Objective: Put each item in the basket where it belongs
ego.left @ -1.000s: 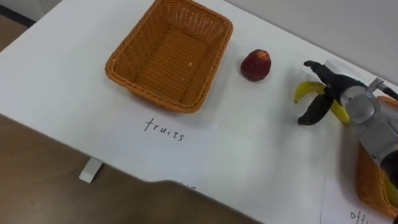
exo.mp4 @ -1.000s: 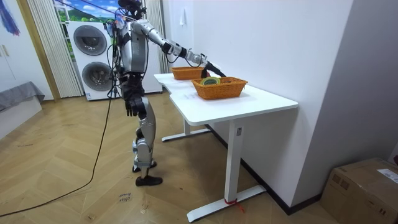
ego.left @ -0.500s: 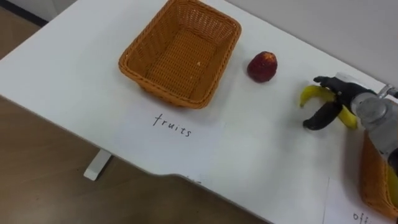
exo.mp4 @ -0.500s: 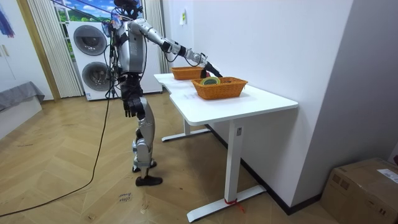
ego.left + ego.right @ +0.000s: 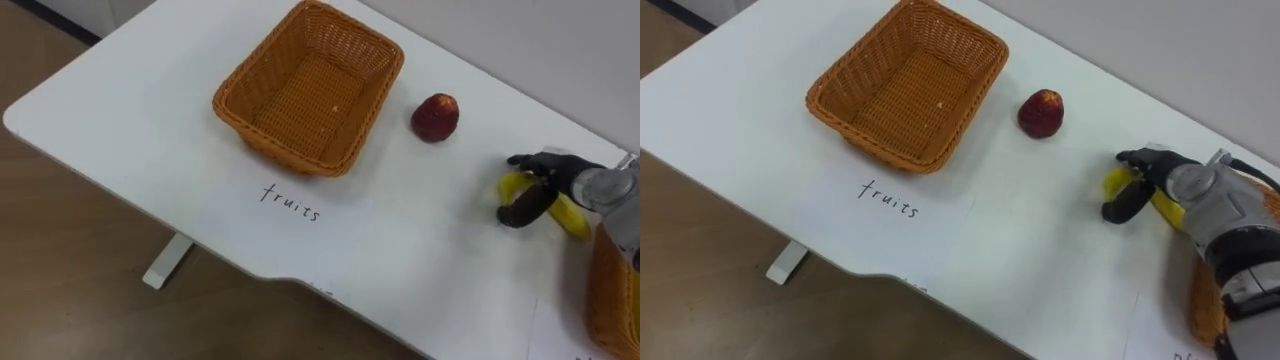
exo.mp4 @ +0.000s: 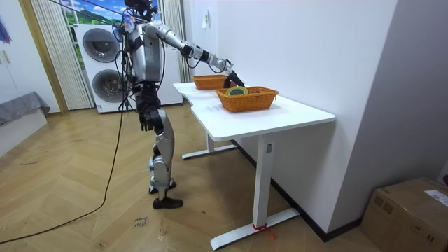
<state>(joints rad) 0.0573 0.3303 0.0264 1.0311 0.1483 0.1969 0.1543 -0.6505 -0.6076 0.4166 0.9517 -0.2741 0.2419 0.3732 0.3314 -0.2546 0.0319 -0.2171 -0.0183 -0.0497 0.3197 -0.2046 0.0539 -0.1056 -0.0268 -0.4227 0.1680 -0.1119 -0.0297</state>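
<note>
Banana under the open right hand on the white table at right, beside the right basket, red apple lying between it and the left wicker basket, left hand hung at the side.

The white counter stands on a herringbone wood floor against a pale wall. At the back of the room, two washing machines are stacked (one atop the other) beside a pale curtain. A cardboard box sits at the room view's right. At its left edge is what may be a grey bed.
</note>
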